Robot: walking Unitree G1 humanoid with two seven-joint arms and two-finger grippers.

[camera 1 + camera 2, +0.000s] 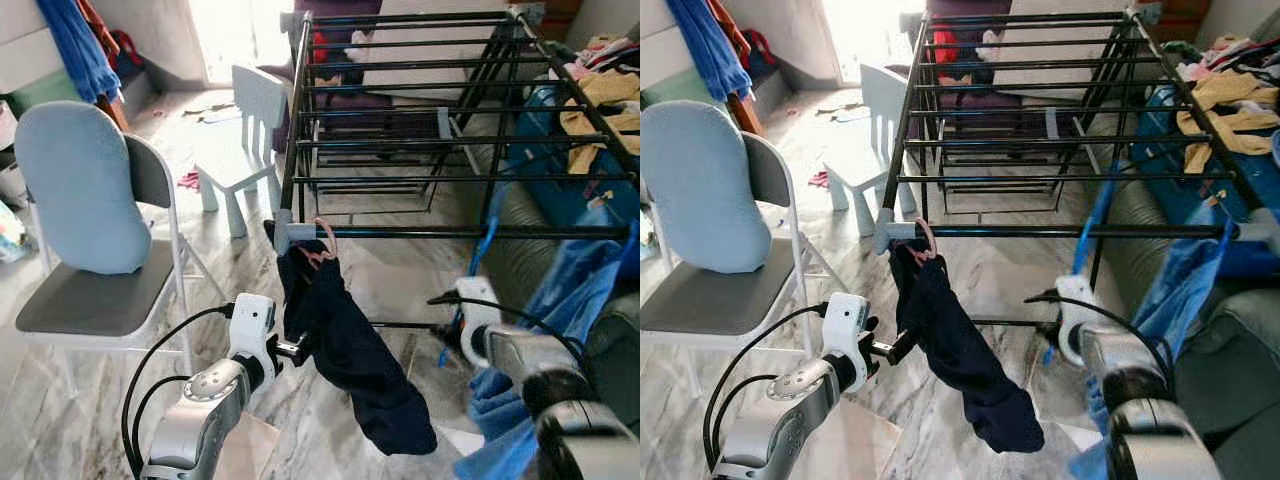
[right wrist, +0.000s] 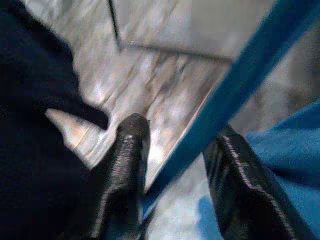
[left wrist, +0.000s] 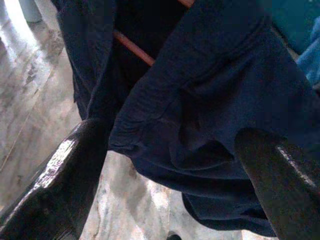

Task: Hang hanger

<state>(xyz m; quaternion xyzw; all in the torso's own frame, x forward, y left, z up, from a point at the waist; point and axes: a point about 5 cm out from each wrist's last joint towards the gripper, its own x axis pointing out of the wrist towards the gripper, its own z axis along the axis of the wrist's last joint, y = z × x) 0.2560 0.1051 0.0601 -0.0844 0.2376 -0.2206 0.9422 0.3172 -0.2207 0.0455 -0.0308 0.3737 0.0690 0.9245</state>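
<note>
A pink hanger (image 1: 322, 242) hooks over the front rail of the black drying rack (image 1: 460, 231), near its left corner. A dark navy garment (image 1: 352, 352) hangs from it, down toward the floor. My left gripper (image 1: 293, 350) is at the garment's left edge. In the left wrist view its fingers (image 3: 65, 170) stand open, with the navy cloth (image 3: 210, 100) bunched between and ahead of them. My right gripper (image 1: 1045, 330) is low under the rack, right of the garment. It is open, with a blue strap (image 2: 240, 85) running loosely between its fingers (image 2: 125, 165).
A grey folding chair (image 1: 95, 300) with a light blue cushion stands at the left. A white child's chair (image 1: 245, 130) is behind it. Blue cloth (image 1: 585, 290) and a sofa piled with clothes (image 1: 600, 110) crowd the right side. Marble floor lies below the rack.
</note>
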